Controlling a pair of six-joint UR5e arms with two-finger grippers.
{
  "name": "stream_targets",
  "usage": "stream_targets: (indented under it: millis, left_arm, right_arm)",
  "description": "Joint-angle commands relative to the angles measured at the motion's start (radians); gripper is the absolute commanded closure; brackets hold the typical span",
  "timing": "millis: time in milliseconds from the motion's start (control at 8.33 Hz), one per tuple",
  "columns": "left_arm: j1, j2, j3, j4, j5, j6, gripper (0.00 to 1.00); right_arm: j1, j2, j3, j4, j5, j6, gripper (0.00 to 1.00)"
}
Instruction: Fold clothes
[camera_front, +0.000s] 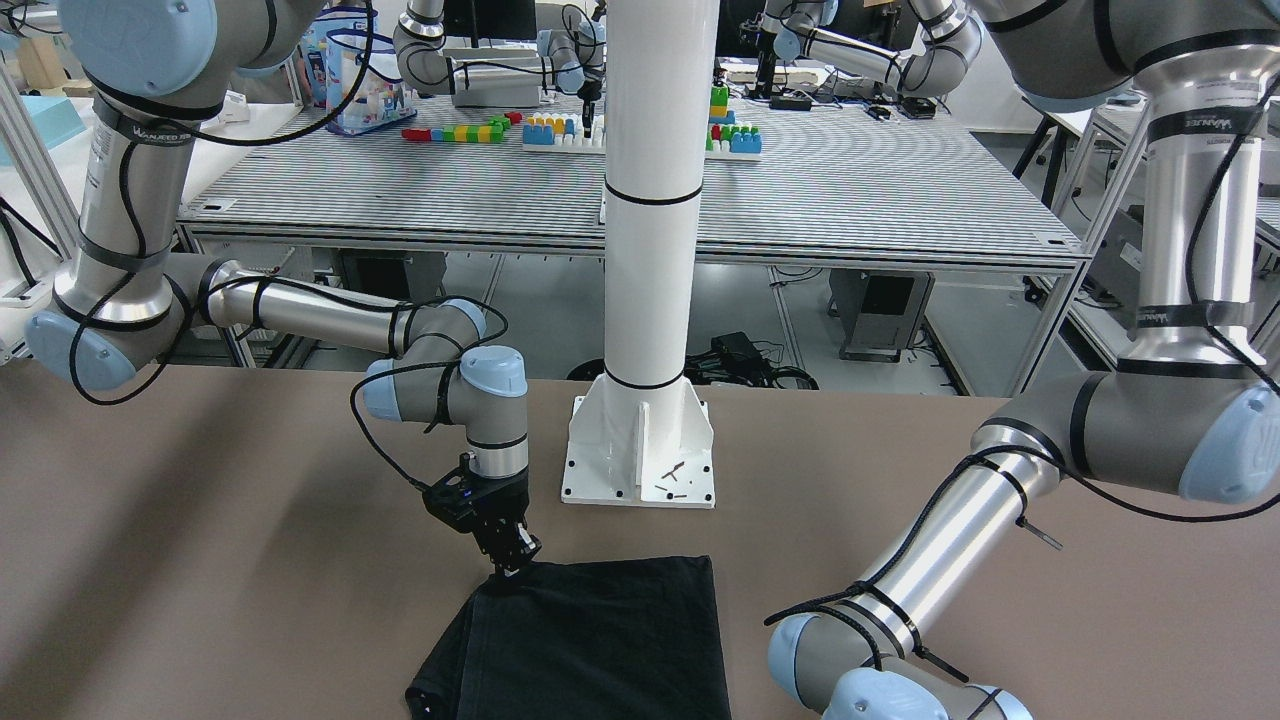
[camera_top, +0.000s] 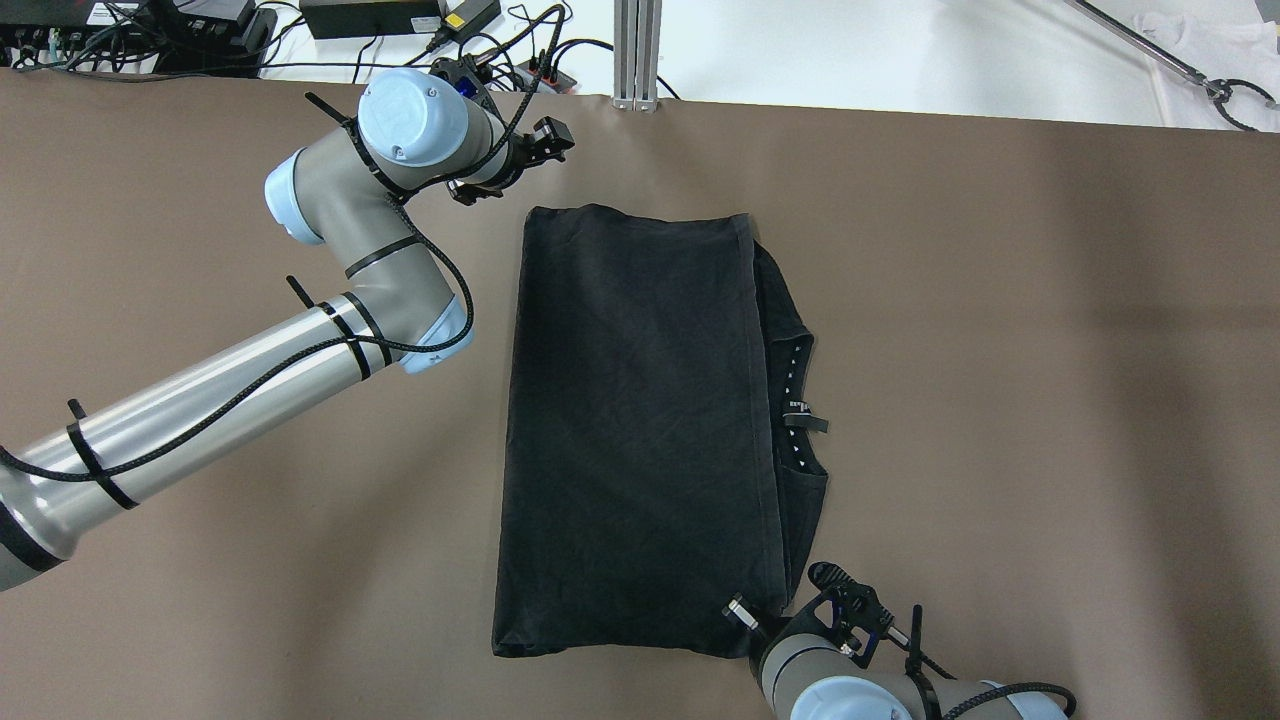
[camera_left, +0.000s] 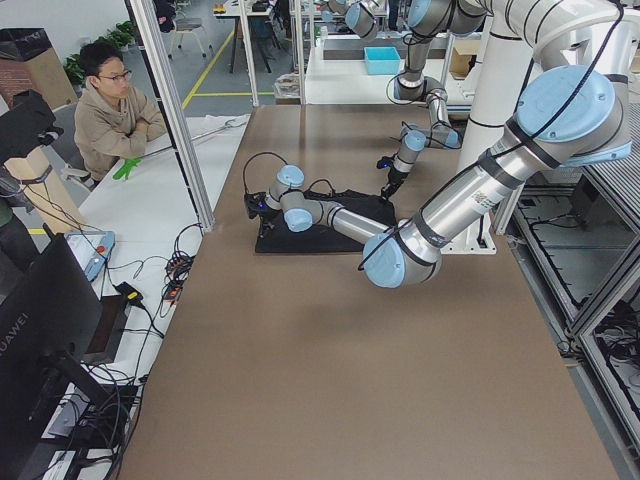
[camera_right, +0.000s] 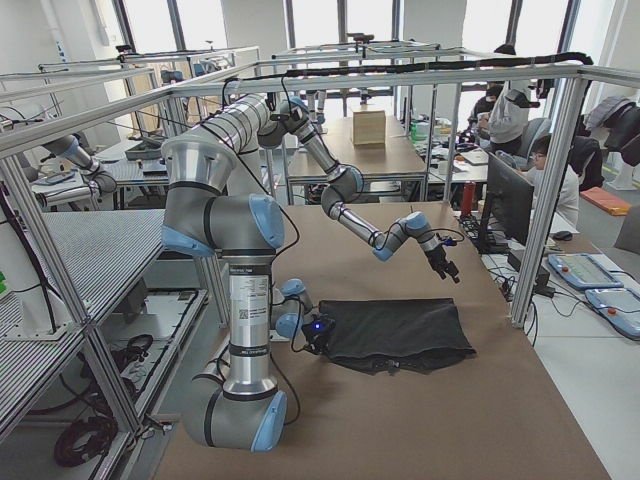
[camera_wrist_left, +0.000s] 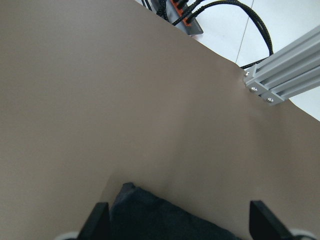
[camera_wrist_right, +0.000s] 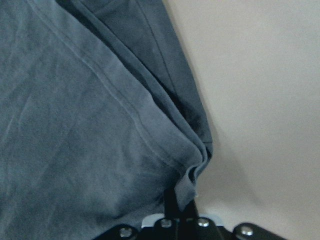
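One-corner hold for limp folded black garment: right gripper (camera_front: 513, 565) clamped near robot-side edge of brown tabletop (camera_top: 1000, 400), left gripper (camera_wrist_left: 179, 212) splayed opposite.

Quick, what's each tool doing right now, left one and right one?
Left tool: open, holding nothing.
Right tool: closed on a corner of the folded black garment.

Black clothes (camera_top: 640, 420), folded, flat

The clothes (camera_top: 640, 420) lie on the table (camera_top: 1000, 350), just before the pillar's base plate (camera_front: 640, 470).
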Motion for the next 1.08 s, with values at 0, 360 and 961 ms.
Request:
stream_targets:
  millis: [0,360,961]
  left_arm:
    - [0.005,0.022,-0.056,0.036,0.002,-0.003,0.00]
    - [0.018,0.098,-0.185,0.078,-0.004,-0.015,0.00]
    - [0.196,0.522,-0.732,0.080,0.083,-0.263,0.00]
  right_arm:
    - [0.006,0.011,0.028,-0.027,0.006,-0.001,1.00]
    - [-0.002,0.016,0.091,-0.106,0.010,0.001,1.00]
    - [-0.049,0.011,0.131,-0.129,0.019,0.025,1.00]
